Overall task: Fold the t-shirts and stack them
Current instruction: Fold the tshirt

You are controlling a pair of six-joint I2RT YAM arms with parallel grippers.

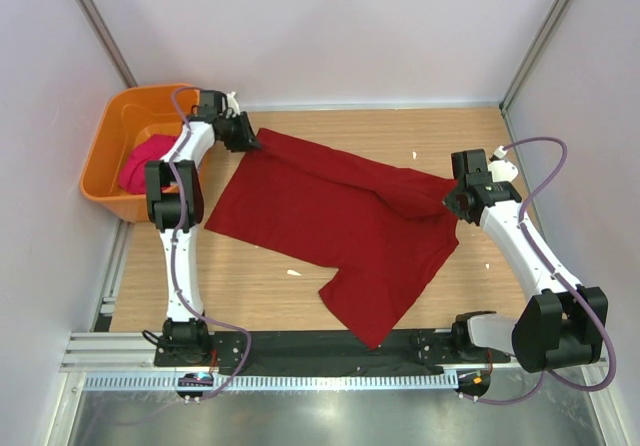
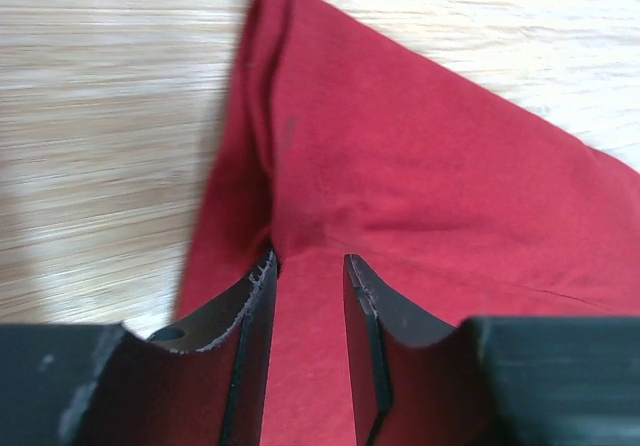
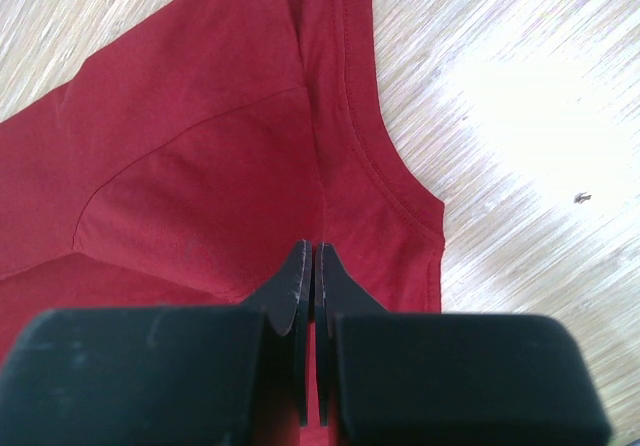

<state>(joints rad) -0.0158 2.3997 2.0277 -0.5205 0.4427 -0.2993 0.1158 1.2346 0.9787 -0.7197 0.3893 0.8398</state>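
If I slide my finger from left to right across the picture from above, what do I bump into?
orange tub with the pink t-shirt inside → left gripper → red t-shirt → right gripper

Top cam: fixed high behind the arm bases (image 1: 188,334), tilted down and forward, far enough back to take in the whole tabletop (image 1: 250,286) up to its far edge. Left wrist cam: very close, looking past the left gripper (image 2: 310,266) at the red t-shirt (image 2: 400,166) near the far-left corner. Right wrist cam: equally close, past the right gripper (image 3: 309,256), on the collar (image 3: 365,116) near the right edge. Both patches sit inside the top view; the wrist views probably don't overlap each other.
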